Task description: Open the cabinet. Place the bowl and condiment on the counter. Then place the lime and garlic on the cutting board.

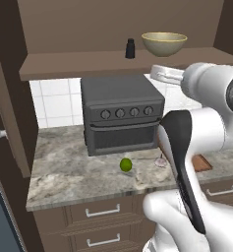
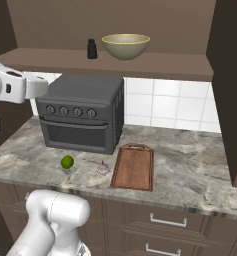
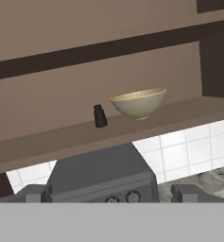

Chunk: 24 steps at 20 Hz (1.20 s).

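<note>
Bowl (image 2: 125, 46) & condiment (image 2: 92, 49) on cabinet (image 2: 140, 64) shelf nr mid-depth.

In the upper part of the right base view, the cabinet's brown shelf (image 2: 155, 64) carried the bowl (image 2: 125, 46) and, just left of it, the condiment (image 2: 92, 49), standing apart. Below, the marbled tabletop (image 2: 190, 165) bore a dark grey toaster oven (image 2: 82, 112) at left centre, the cutting board (image 2: 134, 166) in the middle, and the lime (image 2: 67, 161) and garlic (image 2: 103, 168) left of the board.
</note>
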### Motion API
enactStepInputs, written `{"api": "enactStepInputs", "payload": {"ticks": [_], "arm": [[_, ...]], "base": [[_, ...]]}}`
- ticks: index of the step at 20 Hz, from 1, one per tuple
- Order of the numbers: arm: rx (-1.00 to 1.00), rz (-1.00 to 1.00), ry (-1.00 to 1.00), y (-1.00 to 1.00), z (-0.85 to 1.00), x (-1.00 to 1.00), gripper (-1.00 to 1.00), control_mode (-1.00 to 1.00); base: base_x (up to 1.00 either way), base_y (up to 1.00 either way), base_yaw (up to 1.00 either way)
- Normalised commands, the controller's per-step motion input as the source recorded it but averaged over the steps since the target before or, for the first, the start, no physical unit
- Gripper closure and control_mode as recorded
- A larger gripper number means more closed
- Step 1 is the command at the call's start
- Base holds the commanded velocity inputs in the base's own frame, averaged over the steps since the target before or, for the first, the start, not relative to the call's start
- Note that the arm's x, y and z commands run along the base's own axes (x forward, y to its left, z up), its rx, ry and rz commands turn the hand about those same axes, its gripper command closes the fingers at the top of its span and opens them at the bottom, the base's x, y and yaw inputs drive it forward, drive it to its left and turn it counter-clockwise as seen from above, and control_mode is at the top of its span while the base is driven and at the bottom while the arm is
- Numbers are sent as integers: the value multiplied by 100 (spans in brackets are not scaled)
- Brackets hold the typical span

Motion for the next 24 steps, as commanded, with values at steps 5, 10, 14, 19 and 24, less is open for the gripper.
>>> {"api": "enactStepInputs", "payload": {"ticks": [5, 10, 14, 19, 24], "arm": [[-1, 0, 1, 2, 0, 7, -100, -100], [0, -2, 0, 1, 4, 32, -100, -100], [0, -3, 1, 0, 8, 38, -100, -100], [0, -6, 5, 0, 8, 41, -100, -100], [0, -5, 5, 0, 1, 38, -100, -100]], "base": [[0, 0, 0], [0, 0, 0], [0, 0, 0], [0, 0, 0], [0, 0, 0]]}}
